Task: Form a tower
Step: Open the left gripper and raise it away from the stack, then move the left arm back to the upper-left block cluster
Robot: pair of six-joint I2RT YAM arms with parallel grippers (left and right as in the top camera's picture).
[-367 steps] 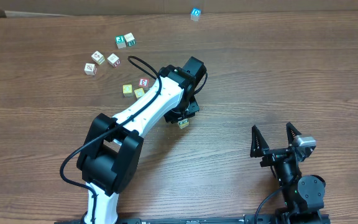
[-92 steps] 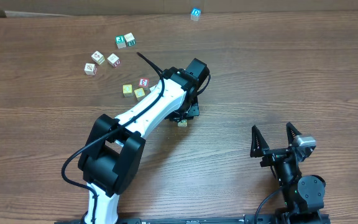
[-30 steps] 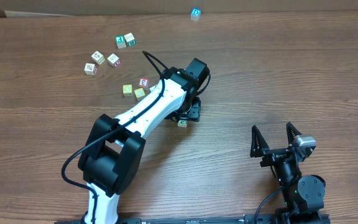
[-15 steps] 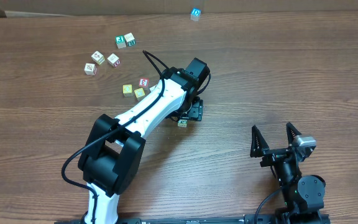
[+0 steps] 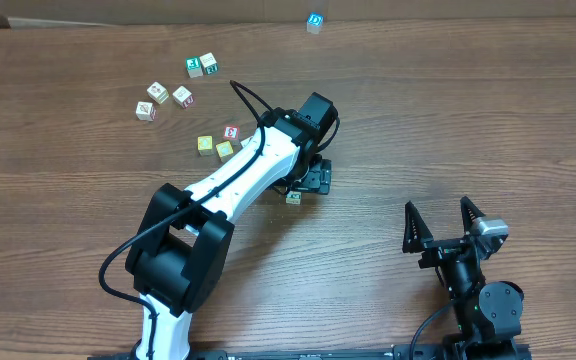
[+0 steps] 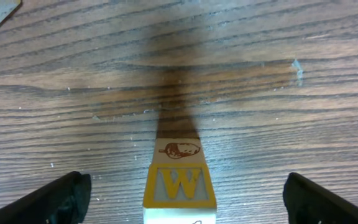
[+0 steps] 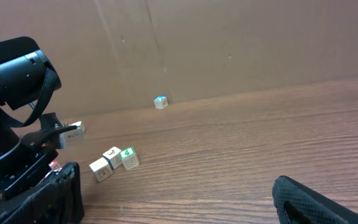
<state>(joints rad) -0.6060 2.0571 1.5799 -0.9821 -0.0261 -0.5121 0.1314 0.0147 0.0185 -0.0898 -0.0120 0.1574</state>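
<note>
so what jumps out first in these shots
The white left arm stretched to mid-table, its left gripper open around the tower, a small cube stack showing a yellow W. Then the loose cubes scattered at the far left, and the right gripper open at the front right.

You see a yellow-framed W and brown pepper on the tower (image 6: 179,185); the table (image 6: 291,93) is dark, streaky brown wood.

Loose cubes (image 5: 231,132) near the tower (image 5: 294,197)
</note>
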